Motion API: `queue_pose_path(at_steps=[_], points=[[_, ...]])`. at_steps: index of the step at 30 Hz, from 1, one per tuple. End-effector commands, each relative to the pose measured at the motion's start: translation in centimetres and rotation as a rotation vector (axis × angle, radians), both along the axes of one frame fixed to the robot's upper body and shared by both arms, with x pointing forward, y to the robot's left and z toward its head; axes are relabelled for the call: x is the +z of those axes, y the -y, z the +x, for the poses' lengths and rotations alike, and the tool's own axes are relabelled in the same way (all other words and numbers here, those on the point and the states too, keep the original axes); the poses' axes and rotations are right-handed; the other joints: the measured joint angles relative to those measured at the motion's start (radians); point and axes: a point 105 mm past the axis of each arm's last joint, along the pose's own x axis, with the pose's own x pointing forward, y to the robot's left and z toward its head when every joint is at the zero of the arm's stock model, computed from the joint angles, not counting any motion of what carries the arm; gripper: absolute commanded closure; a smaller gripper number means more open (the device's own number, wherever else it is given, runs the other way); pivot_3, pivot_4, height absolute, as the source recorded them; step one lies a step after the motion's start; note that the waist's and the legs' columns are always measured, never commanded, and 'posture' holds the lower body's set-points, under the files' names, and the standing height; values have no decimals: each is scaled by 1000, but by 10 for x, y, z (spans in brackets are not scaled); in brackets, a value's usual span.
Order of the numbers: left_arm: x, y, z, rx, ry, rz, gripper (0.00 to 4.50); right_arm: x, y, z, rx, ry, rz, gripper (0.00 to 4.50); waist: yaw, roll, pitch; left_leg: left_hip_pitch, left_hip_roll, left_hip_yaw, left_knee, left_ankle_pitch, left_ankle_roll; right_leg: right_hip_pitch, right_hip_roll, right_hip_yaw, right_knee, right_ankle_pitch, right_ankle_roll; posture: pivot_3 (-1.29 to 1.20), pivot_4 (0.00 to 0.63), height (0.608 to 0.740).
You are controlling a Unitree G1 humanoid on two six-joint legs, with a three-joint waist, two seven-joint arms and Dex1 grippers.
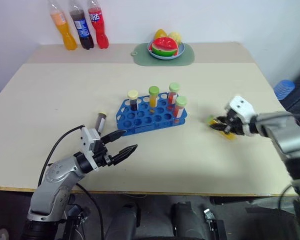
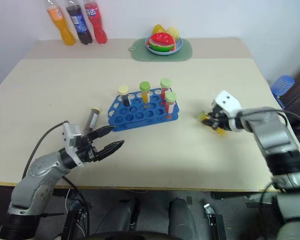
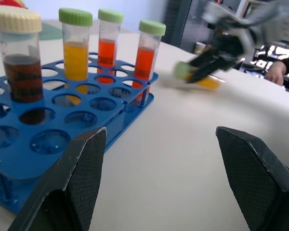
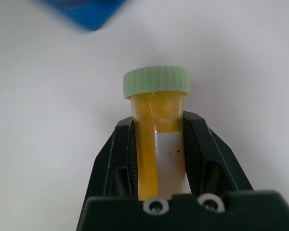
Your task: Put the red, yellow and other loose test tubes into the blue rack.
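yellow tube: held just above the counter right of the blue rack, green cap toward the rack, long axis roughly flat
right pincer: clamped on that tube's body
left pincer: wide open, holding nothing, near the rack's front-left corner
brown tube: loose just left of the rack

A pale beige table with a thin yellowish front edge takes up most of the room here, its far side pushed up against a plain white wall. Along that far side stand three soda bottles, orange, dark cola and red, and a little further along lies a green mat carrying a blue plate of toy fruit. Past the table's right edge a blue ribbed thing sits low by the wall, and the floor beneath the near edge is dark.
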Motion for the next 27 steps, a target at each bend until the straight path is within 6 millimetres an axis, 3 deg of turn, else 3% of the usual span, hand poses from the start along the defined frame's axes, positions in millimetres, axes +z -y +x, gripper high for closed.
queue_pose_path(at_steps=[1,5,8,12,18,27], points=[[11,-3,3,-12,44,7,741,37,-51,-32,296,111,162,3698,-10,1,0,0,0,0,0,0,0,0,1,0,0,0,0,0,150,740],[10,-7,7,-7,40,7,741,53,-97,-31,329,248,364,3698,-30,1,0,2,3,-1,-1,0,0,0,4,1,1,1,-2,0,150,740],[4,-20,7,30,17,8,741,71,-145,-22,314,351,643,3698,-33,1,0,3,3,-3,-1,0,-1,0,4,1,1,1,-2,0,150,740],[1,-31,5,57,3,6,741,78,-178,-9,250,440,800,3698,-21,1,0,0,3,-4,-2,1,-3,-5,3,1,2,2,-3,0,150,740],[4,-42,1,98,7,6,741,75,-197,18,104,559,893,3698,-5,1,0,0,2,-4,-2,1,-3,-7,1,1,2,2,-3,0,150,740],[6,-46,-4,129,9,4,741,39,-208,44,22,584,863,3698,-17,1,0,0,2,-4,-4,3,-6,-7,4,1,3,2,-4,0,150,740]])
